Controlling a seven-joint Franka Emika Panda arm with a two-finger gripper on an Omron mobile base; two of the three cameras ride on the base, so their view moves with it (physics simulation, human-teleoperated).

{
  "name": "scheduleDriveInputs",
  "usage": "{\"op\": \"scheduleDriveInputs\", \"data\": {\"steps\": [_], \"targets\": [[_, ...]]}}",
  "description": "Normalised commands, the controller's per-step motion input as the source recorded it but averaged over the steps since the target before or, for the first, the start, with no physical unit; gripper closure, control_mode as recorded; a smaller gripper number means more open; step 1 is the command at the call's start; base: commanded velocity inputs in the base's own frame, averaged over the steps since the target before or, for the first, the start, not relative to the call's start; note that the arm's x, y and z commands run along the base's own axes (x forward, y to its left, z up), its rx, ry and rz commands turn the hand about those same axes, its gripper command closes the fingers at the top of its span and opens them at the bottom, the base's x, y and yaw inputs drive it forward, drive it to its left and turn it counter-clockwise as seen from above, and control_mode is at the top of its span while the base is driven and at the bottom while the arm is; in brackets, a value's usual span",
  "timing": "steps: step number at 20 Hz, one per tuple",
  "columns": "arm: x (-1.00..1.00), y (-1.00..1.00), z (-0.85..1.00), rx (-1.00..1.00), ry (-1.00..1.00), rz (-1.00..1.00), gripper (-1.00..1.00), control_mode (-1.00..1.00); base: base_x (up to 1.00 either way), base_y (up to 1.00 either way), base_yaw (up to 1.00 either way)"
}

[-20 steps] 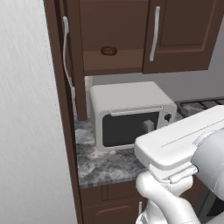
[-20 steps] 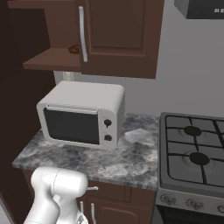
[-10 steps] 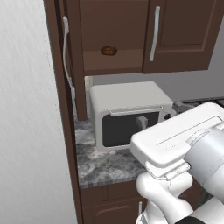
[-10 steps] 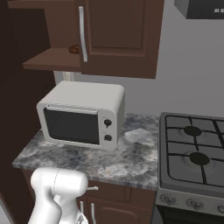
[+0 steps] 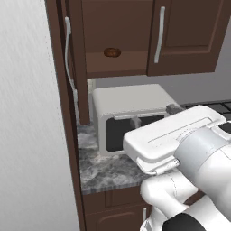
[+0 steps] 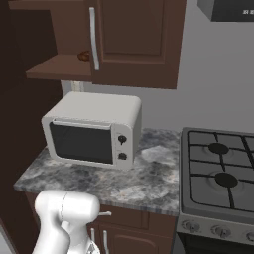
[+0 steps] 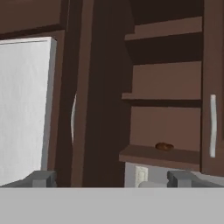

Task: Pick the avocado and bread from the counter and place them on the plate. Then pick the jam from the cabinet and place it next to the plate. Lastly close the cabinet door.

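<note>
Gripper (image 7: 111, 178) jaws are spread wide and empty, aimed level at the cabinet (image 7: 170, 83), well short of it. Its left cabinet door (image 7: 81, 92) stands open. A dark brown lump (image 7: 164, 146) lies on the lowest shelf (image 7: 148, 155), above the microwave (image 6: 94, 130) on the counter (image 6: 149, 178).

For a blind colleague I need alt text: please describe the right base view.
A white microwave stands on the marbled counter, left of a gas stove. Above it the cabinet has its left side open, with a dark brown lump on the bottom shelf.
</note>
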Motion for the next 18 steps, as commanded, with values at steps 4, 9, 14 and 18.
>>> {"op": "scheduleDriveInputs", "data": {"steps": [4, 9, 14, 18], "targets": [[0.36, 0.01, -0.11, 0.06, 0.0, 0.0, -1.0, -1.0, 0.0, 0.0, 0.0], [0.43, 0.35, -0.32, 0.01, 0.0, 0.01, -1.0, -1.0, 0.0, 0.0, 0.0], [0.28, 0.37, -0.2, 0.01, 0.0, 0.02, -1.0, -1.0, 0.0, 0.0, 0.0], [0.28, 0.12, 0.0, 0.03, -0.01, 0.0, -1.0, -1.0, 0.0, 0.0, 0.0]]}}
